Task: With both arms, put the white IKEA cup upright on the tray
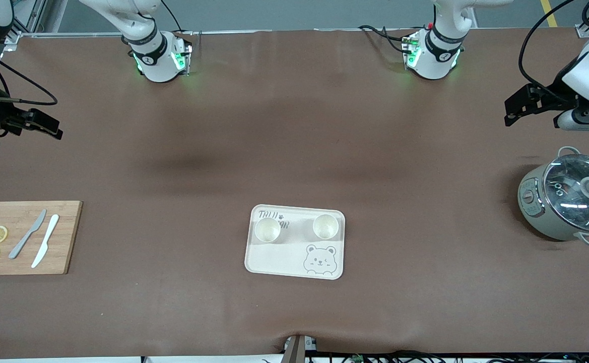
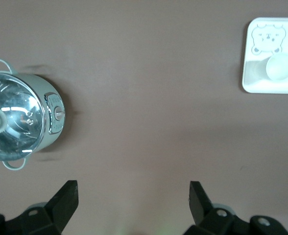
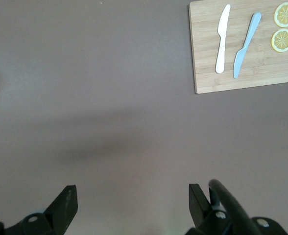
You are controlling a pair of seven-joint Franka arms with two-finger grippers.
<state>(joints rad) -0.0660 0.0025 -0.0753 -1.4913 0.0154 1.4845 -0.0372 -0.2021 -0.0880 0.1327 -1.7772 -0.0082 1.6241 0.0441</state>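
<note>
Cream tray (image 1: 294, 262) holds 2 upright cups; left claw (image 2: 133, 198) and right claw (image 3: 132, 200) spread apart.

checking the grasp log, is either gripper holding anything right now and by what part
Nothing is held. The left gripper and right gripper are both open over bare table; both cups stand upright on the tray.

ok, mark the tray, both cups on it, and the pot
tray (image 1: 279, 262), front view, bare floor beside the bear face
cup toward the right arm's end (image 1: 267, 230), front view, inside bottom
cup toward the left arm's end (image 1: 325, 226), front view, inside bottom
pot (image 1: 571, 194), front view, glass lid
</note>
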